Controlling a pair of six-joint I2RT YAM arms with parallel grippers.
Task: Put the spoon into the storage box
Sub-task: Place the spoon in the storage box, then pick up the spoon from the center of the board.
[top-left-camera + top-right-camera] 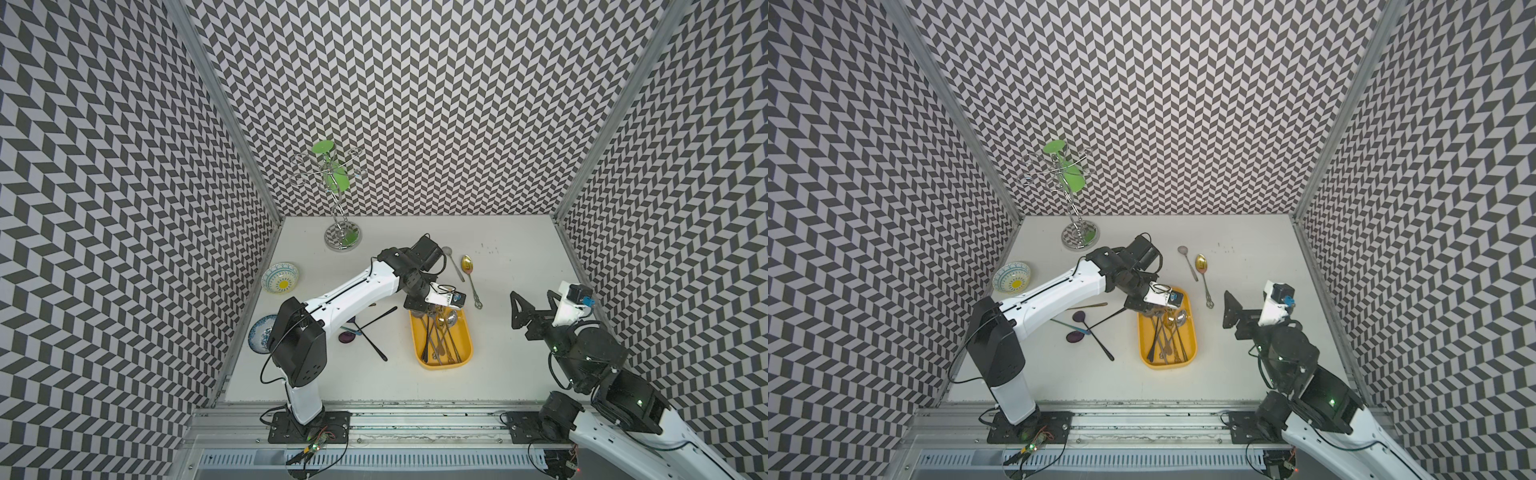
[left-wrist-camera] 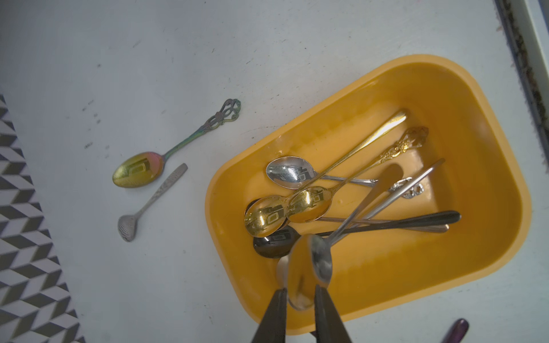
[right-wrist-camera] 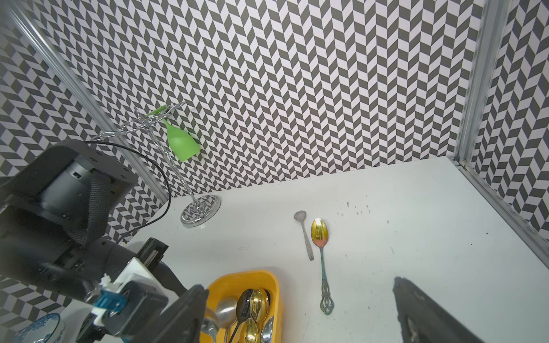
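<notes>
Because the spoon (image 2: 298, 276) must land inside, the left gripper (image 2: 300, 288) hovers over the 12 o'clock end of the storage box (image 2: 445, 267), jaws narrowly parted about the spoon's bowl, grip or release unclear, while the empty, wide-open right gripper (image 1: 532, 301) idles at the box's 3 o'clock.

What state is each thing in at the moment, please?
storage box: holding several spoons
left gripper: jaws either side of a silver spoon, grip unclear
right gripper: jaws wide, empty
rainbow spoon: flat on table, outside box
green glass: hanging inverted on rack
</notes>
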